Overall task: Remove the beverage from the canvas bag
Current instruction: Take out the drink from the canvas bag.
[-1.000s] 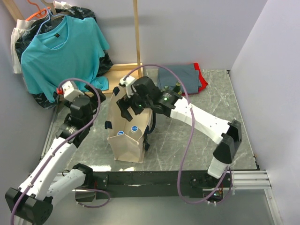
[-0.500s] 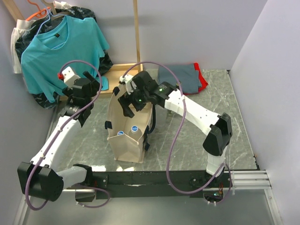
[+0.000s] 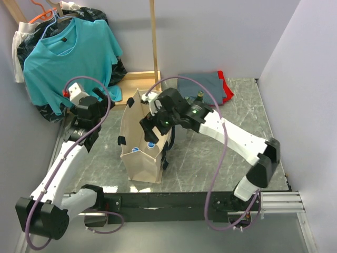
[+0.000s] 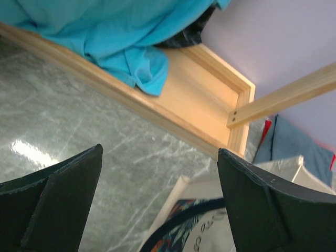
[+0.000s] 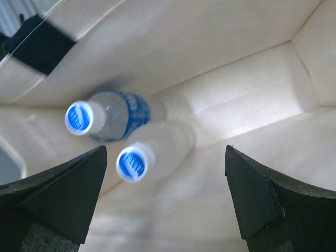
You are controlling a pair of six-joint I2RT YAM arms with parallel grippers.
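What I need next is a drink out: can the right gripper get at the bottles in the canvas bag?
Probably yes. The right gripper is open at the canvas bag's open mouth; one bottle and a second bottle stand straight below it, caps uncovered, nothing between.

Your canvas bag (image 3: 138,158) stands left of centre near the counter's (image 3: 221,163) front edge, one bottle (image 5: 123,113) beside a second bottle (image 5: 157,149) inside it, folded clothes (image 3: 202,87) behind at the far edge, a wooden frame (image 3: 138,75) at the far-left corner.

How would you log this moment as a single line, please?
right pincer: open, above two bottles in canvas bag | left pincer: open, empty | extraction: not started
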